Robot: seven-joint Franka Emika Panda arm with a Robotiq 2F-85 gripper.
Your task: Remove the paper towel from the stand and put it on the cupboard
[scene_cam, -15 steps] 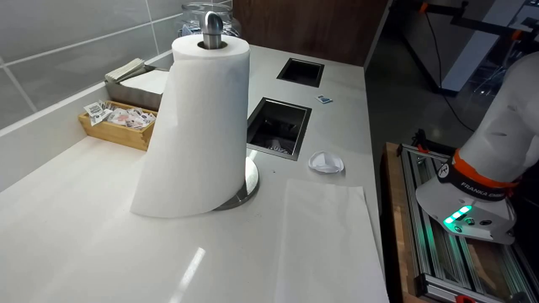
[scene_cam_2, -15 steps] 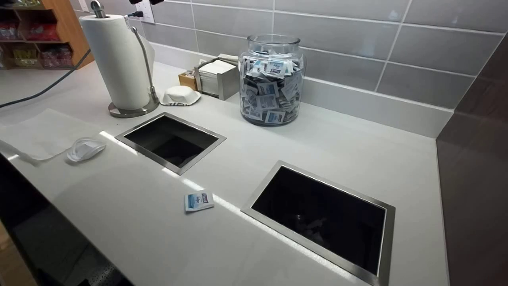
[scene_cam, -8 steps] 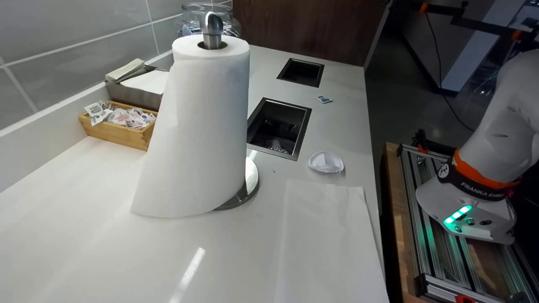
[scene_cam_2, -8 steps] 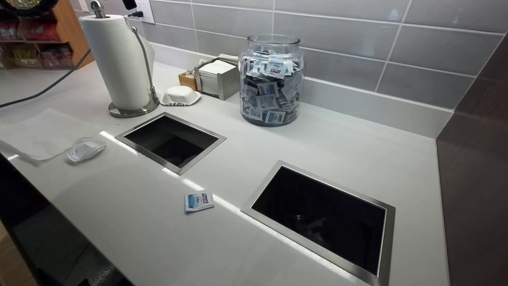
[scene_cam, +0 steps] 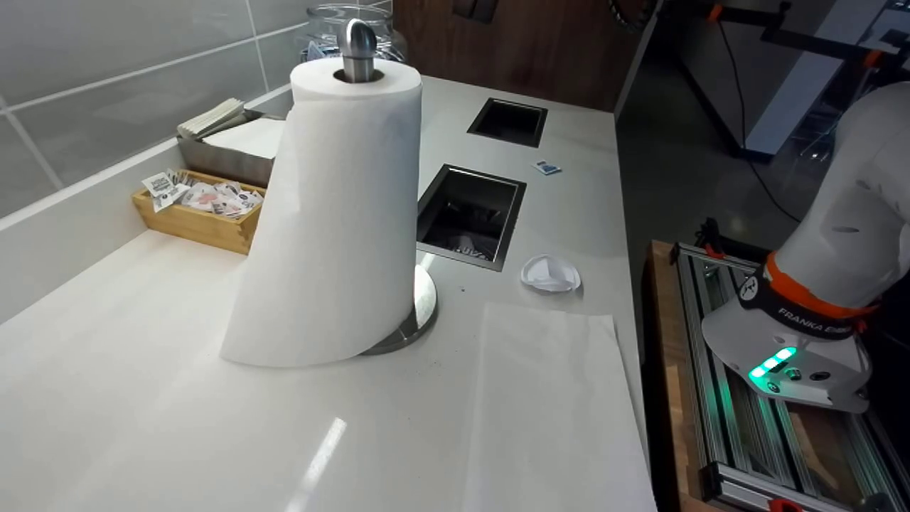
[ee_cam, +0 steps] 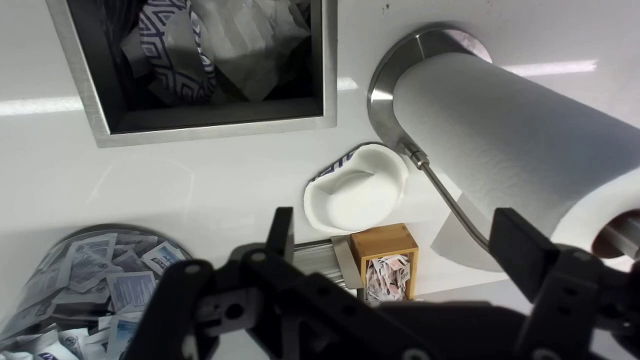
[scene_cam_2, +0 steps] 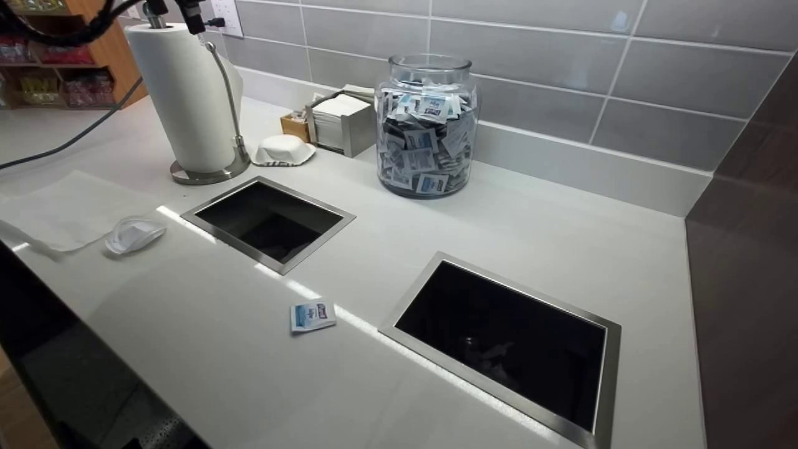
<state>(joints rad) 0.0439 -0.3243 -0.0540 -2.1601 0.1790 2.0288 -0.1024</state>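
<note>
At left, the thick white paper roll is standing on its silver metal stand. Nearby, the black gripper is hovering, jaws apart, likely pre-grasp, next needing alignment with the roll.

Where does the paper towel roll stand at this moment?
In an exterior view, the paper towel roll is at upper left, on the silver stand, with the white paper bowl just right of its base.

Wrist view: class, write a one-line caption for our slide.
Open gripper over the cupboard, with the paper towel on its stand.
</note>
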